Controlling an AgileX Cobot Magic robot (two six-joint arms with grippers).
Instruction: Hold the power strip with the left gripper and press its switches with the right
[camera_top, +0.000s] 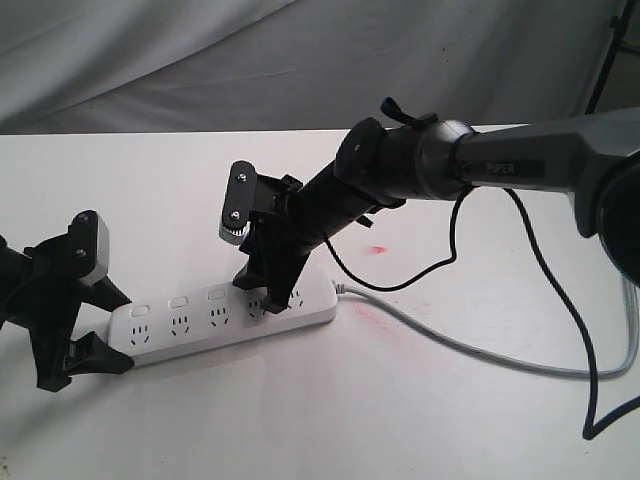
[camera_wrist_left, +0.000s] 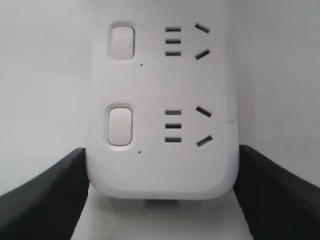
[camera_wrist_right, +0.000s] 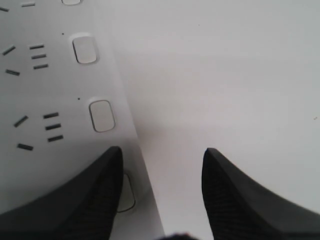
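The white power strip (camera_top: 225, 320) lies flat on the table, with its grey cord (camera_top: 480, 352) running off to the right. My left gripper (camera_top: 126, 335) is shut on the strip's left end. In the left wrist view its black fingers (camera_wrist_left: 50, 200) touch both long sides of the strip (camera_wrist_left: 165, 175), and two switches (camera_wrist_left: 120, 125) show. My right gripper (camera_top: 262, 290) comes down on the strip near its right end, jaws apart. One of its fingers (camera_wrist_right: 85, 200) partly covers a switch (camera_wrist_right: 128, 192); the other hangs over bare table. Three more switches (camera_wrist_right: 102, 115) lie beyond.
The white table (camera_top: 300, 420) carries a small red mark (camera_top: 377, 249) right of the strip. The right arm's black cable (camera_top: 560, 290) loops down over the table at right. Grey cloth (camera_top: 200, 60) hangs behind the table's far edge.
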